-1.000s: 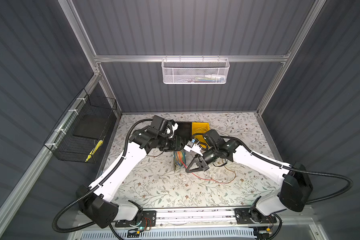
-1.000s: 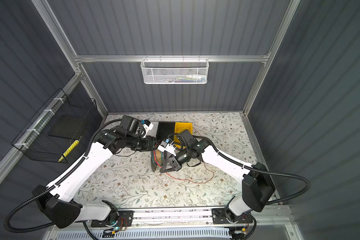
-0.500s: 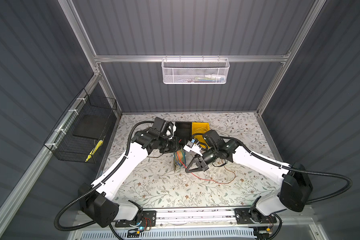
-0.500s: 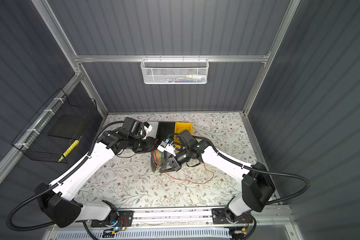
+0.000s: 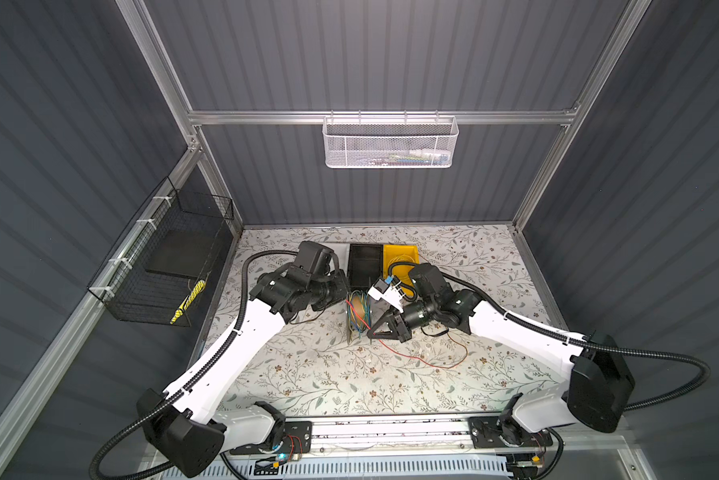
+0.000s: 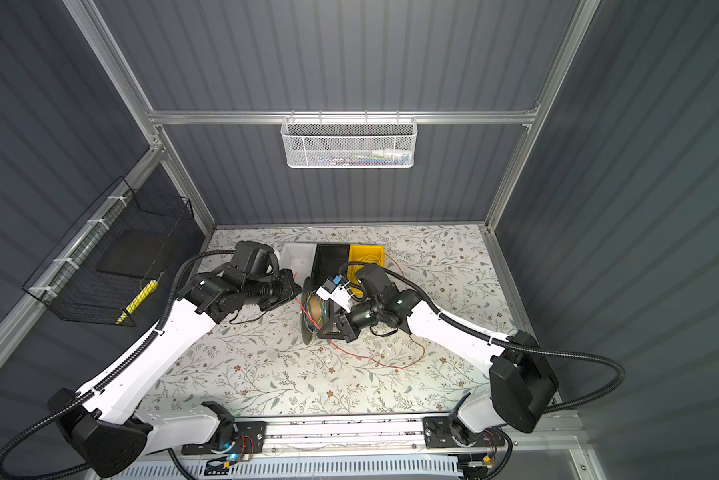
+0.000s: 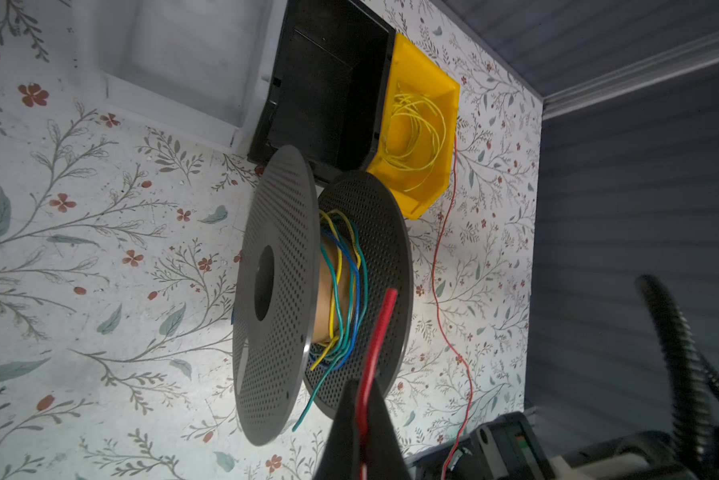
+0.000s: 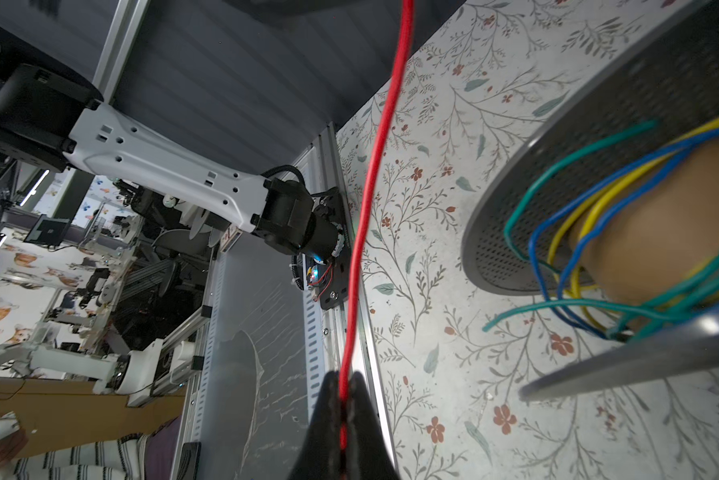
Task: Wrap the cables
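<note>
The left gripper [image 7: 361, 401] has its black fingers pressed together on the thin, bright red plastic-coated cable [image 7: 380, 328], just short of its cut end. That end pokes out toward the gap between the two flanges of the black perforated plastic spool [image 7: 280, 208], which stands on edge. The right gripper [image 8: 343, 384] is clamped tight on the same red cable further along, so a short stretch runs between the two grippers beside the spool. Past the right gripper, the rest of the red cable trails in a loose curve over the floral tablecloth [image 5: 328, 374], as both top views show.

On the spool's tan core sit loose turns of thin green, blue and yellow cables [image 7: 345, 291], with a green tail hanging free. I'd say those are wound, if untidily. The red one has no turn around the core that I can see, so its whole length looks left to do.

Beyond the spool, a coil of thin yellow cable [image 7: 416, 133] lies in the yellow plastic bin [image 7: 443, 83], beside a black plastic bin [image 7: 332, 83]. Whether that coil awaits its turn I cannot tell. I'd put the job past the middle, with the red wrap only starting.
</note>
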Robot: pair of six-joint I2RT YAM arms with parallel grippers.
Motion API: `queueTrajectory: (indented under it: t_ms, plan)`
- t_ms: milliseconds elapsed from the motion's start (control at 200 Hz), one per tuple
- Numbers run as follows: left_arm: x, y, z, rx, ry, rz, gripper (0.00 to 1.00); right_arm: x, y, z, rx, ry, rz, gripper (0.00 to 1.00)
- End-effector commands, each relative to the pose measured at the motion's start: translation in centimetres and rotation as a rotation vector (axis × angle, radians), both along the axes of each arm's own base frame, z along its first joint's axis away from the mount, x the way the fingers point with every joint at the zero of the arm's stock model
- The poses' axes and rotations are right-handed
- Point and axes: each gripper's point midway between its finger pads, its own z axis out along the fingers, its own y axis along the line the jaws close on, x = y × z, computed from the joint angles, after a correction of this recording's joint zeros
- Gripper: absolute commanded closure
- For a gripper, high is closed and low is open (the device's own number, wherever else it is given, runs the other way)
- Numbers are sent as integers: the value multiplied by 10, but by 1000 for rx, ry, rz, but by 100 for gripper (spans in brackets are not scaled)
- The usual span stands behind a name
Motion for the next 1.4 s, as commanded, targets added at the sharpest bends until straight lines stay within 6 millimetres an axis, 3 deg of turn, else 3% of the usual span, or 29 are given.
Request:
queueTrajectory:
  t_ms: [0, 90, 100, 140, 285, 450, 675, 765, 930, 1106, 1396]
  plan:
    - [39, 5, 34, -89, -134, 156, 100, -17, -16, -35, -137, 122, -45, 100]
    - [35, -5, 19, -14, -68, 81, 100, -18, -17, -35, -142, 133, -57, 100]
    - [36, -6, 27, -18, -81, 74, 100, -18, -17, -36, -142, 134, -59, 100]
    - [34, -8, 24, 11, -61, 43, 100, -19, -18, -35, -139, 142, -65, 100]
    - [18, 3, 9, 134, 6, -24, 62, -21, -16, -31, -100, 172, -75, 100]
    - [12, 23, 23, 224, -67, -37, 45, -24, -17, -40, -96, 184, -64, 100]
    - [11, 24, 18, 249, -100, -75, 44, -24, -16, -47, -119, 180, -45, 100]
    - [9, 22, 4, 259, -81, -100, 43, -23, -14, -48, -135, 172, -28, 100]
    - [-1, -2, -26, 204, -43, -255, 39, -19, -9, -45, -158, 161, 8, 100]
    - [-5, -6, -41, 208, -43, -313, 35, -16, -1, -37, -148, 153, 30, 100]
    - [9, -11, -55, 260, -41, -338, 35, -16, 3, -46, -183, 181, 42, 100]
